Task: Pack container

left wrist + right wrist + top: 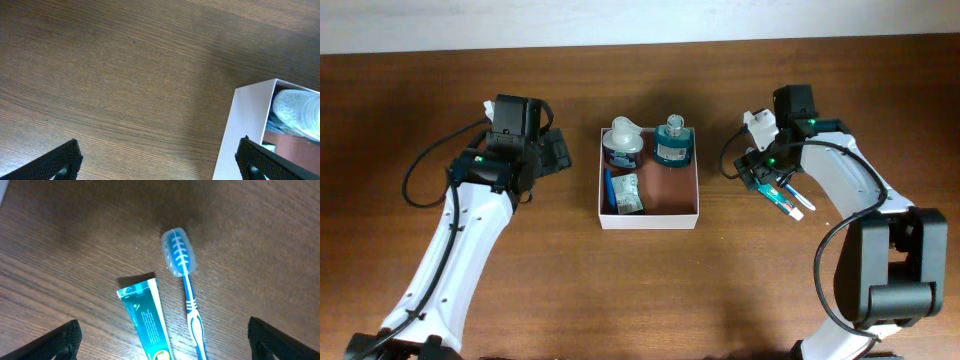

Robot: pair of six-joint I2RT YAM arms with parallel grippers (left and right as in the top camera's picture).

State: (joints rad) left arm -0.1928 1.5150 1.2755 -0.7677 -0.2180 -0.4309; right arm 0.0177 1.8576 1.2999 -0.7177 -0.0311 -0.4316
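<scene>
The container (650,220), a square shallow box with white walls and a reddish-brown floor, sits mid-table. Inside it stand a teal bottle (672,142) and a clear-lidded blue jar (623,143), with a small packet (627,192) and a blue item (609,188) lying in front of them. My left gripper (557,155) hovers open just left of the box. In the left wrist view the left gripper (160,162) holds nothing, and one finger (255,160) is over the container's white wall (245,125). My right gripper (165,342) is open above a teal toothpaste tube (147,317) and a blue-white toothbrush (187,295), touching neither.
The toothbrush (798,203) and toothpaste tube (778,197) lie on the wooden table right of the box, under the right arm (840,170). The left arm (470,230) stretches from the front left. The container's right front part is bare floor (675,195).
</scene>
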